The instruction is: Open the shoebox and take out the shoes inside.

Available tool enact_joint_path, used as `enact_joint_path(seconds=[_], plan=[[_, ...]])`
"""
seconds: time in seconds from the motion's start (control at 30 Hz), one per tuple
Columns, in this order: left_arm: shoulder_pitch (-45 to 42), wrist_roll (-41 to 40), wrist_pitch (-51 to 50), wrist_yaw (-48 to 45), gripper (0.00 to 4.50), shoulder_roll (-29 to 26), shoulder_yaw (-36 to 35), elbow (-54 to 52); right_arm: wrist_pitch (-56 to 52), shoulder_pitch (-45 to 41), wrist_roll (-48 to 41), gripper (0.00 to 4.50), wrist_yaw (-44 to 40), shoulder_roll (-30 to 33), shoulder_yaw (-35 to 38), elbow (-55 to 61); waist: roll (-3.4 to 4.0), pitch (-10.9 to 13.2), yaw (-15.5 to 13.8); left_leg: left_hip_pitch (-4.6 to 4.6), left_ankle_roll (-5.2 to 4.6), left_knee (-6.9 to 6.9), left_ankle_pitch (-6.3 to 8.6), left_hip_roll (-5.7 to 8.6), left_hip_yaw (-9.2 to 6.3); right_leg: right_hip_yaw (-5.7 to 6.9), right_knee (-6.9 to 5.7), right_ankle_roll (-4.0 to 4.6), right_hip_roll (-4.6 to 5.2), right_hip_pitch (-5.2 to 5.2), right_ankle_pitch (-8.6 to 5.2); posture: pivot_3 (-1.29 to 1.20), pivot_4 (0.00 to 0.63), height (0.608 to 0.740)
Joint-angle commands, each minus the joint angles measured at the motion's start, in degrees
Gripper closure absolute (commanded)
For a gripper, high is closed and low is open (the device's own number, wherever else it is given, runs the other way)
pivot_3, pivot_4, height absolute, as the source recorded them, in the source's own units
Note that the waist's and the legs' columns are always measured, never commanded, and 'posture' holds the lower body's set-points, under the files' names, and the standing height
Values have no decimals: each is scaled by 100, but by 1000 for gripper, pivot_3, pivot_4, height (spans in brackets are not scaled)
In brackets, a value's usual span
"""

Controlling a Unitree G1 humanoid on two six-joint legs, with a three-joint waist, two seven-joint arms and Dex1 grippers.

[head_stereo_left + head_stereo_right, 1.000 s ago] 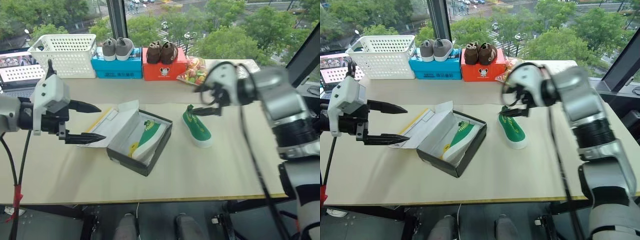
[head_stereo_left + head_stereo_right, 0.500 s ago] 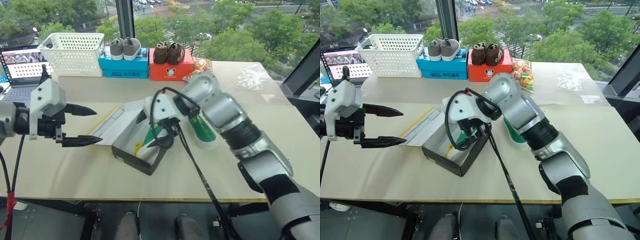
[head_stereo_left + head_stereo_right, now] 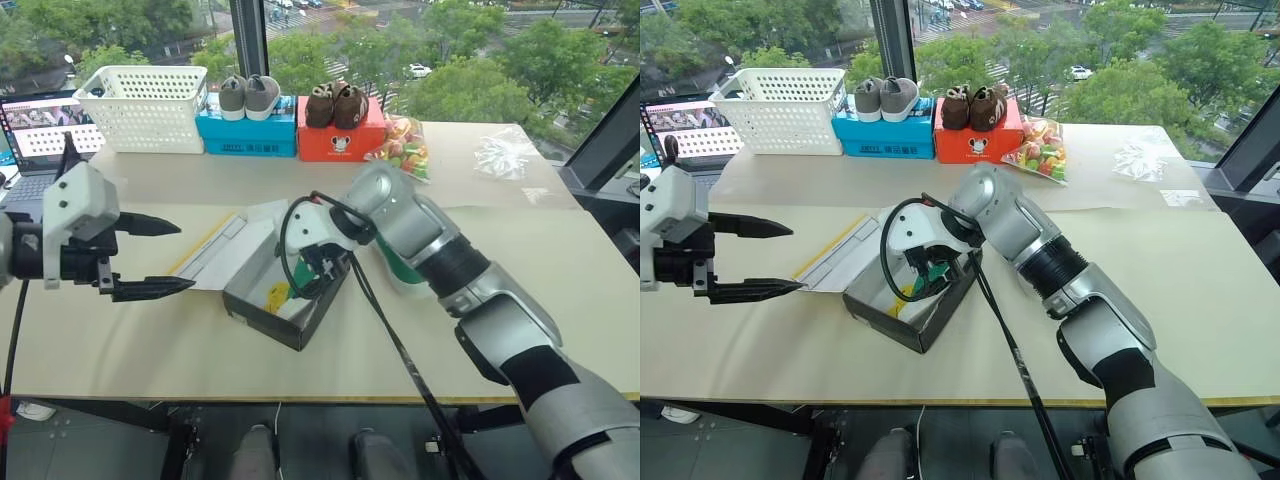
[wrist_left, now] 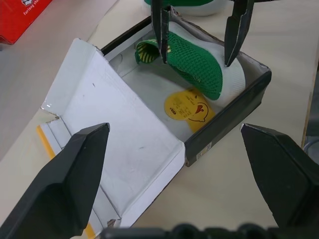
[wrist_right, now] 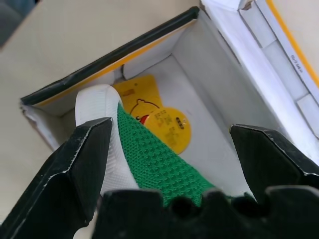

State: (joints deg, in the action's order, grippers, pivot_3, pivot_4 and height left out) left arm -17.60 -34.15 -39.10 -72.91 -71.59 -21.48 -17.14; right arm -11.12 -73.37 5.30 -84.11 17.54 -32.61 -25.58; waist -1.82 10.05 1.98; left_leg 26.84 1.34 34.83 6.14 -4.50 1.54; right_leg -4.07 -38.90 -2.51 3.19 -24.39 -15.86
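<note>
step: we take the second shoe (image 4: 197,64) out of the open shoebox (image 3: 300,325) | right hand (image 4: 198,37): wide open astride it, nothing held | next: lower, close | left hand (image 3: 150,258): open, empty

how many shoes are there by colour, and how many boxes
green-and-white shoes: 2, one in the open shoebox, one on the table
grey shoes: 2
brown shoes: 2
shoes total: 6
boxes: 3, open shoebox, blue box, orange-red box

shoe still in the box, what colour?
Green mesh upper with a white toe and sole edge; the shoe shows best in the left wrist view.
</note>
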Motion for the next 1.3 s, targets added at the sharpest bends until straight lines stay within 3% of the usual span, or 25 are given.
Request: enact_joint_path(seconds=[0.03,0.23,0.47,0.8,0.93,1.07,1.27,1.3], plan=[[-17,-78,-2,58,0,-75,-206,-124,-151,-385,-263,24,-173,-64,380,-81,0,0,19,0,0,0,0,0,0,0,0,0,0,0,0,0,150,740],[-92,-80,46,91,0,-67,-141,-94,-394,-179,-412,24,-706,93,268,400,-1,0,23,0,0,-3,0,0,0,0,1,1,0,0,-1,0,150,740],[-69,-80,54,95,0,-69,-169,-106,-574,66,-423,24,-726,119,116,712,-1,0,30,0,1,-2,1,0,0,1,0,1,0,0,-1,0,150,740],[-47,-102,31,109,0,-84,-233,-148,-124,103,-118,24,-393,-216,-110,-74,-1,0,49,0,1,-2,1,0,0,1,0,1,0,0,-1,0,150,740],[-56,-93,44,128,0,-75,-225,-127,177,-27,92,24,-216,-555,-143,-1168,-2,-1,58,-3,1,-2,1,0,0,0,0,1,0,2,-1,0,150,740],[-71,-96,55,131,0,-73,-232,-113,561,-114,314,1032,-44,-741,-146,-1931,-2,-1,54,-2,1,-3,1,0,0,0,1,1,0,1,-1,0,150,740],[-103,-95,74,151,0,-53,-193,-96,918,-157,401,2958,-66,-786,-68,-2105,-2,-1,36,-3,1,-1,1,0,-1,2,0,1,0,4,-1,0,150,740],[-103,-97,77,148,0,-52,-193,-96,1063,-156,389,3438,-30,-777,-30,-2043,-2,-1,36,-4,2,-1,1,0,-1,2,0,2,0,5,-1,0,150,740]])
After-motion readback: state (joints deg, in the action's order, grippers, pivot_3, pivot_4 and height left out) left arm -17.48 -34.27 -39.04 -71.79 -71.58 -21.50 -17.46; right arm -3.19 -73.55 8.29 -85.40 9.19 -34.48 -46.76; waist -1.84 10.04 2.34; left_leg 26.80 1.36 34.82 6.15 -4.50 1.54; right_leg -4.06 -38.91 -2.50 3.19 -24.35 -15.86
